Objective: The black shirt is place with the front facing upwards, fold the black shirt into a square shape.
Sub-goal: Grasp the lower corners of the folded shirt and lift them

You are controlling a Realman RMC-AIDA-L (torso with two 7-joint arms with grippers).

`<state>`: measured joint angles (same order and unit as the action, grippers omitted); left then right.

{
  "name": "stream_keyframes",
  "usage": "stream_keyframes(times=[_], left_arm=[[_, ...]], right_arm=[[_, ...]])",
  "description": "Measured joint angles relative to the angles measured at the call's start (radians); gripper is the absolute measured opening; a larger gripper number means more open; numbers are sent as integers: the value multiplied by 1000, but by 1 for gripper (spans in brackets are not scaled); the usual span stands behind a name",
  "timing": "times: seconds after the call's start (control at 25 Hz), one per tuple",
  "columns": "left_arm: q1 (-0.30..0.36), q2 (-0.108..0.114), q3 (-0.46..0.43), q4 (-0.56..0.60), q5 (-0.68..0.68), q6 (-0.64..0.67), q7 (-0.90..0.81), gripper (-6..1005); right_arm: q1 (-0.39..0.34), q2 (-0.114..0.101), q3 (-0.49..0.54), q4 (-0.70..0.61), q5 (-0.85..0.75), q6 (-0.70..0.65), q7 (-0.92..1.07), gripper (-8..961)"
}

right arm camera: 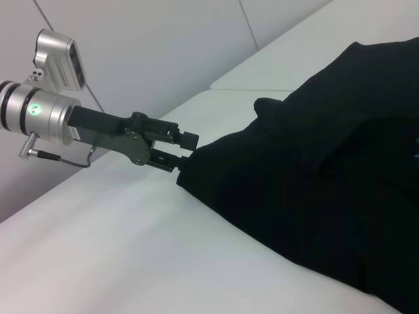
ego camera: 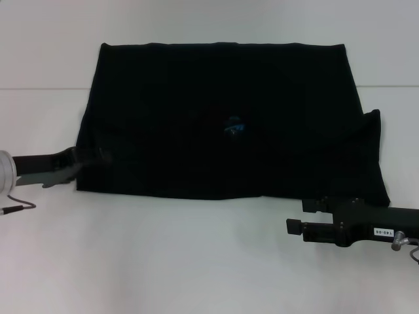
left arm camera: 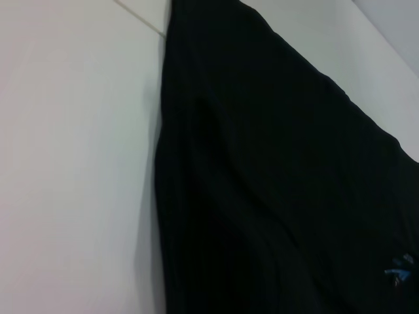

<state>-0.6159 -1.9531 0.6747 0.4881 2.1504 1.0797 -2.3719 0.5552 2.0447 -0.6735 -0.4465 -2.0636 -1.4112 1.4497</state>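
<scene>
The right gripper [ego camera: 294, 229], a black block-shaped metal unit on a horizontal arm, sits nearest the robot at the lower right of the head view, over the bare white table surface [ego camera: 163, 261]. Its tip points toward the robot's left, and it lies just in front of the near right hem of the cloth without touching it; its fingers are apart. The black shirt [ego camera: 222, 124], a large plain black cloth garment already folded into a wide, roughly rectangular shape, lies flat across the middle of the table, with its far edge well beyond the seam where the surface meets the white back panel [ego camera: 196, 23]. A small blue neck label [ego camera: 234, 125] shows near the centre of the cloth; the same label appears at the edge of the left wrist view [left arm camera: 399, 271]. At the right end of the shirt a flap of cloth stands slightly proud of the main outline. The left gripper [right arm camera: 186, 154], a black two-finger unit on a silver cylindrical wrist, reaches in horizontally from the robot's left and meets the near left corner of the shirt [right arm camera: 314, 190]. Its fingers [right arm camera: 188, 138] stand wide apart, one above the other, with the cloth edge lying at their tips; they do not pinch the cloth.
</scene>
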Motion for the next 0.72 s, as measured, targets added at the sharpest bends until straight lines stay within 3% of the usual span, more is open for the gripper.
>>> stream_keyframes(times=[0.44,0.72], left_arm=[[-8,1,71,4,0,4,5,768],[-9,4,71,7,0,-4,16,765]], right_arm=[[4,1,0,-1,1,3,5,821],[5,2,4,-2,1,3,11,821]])
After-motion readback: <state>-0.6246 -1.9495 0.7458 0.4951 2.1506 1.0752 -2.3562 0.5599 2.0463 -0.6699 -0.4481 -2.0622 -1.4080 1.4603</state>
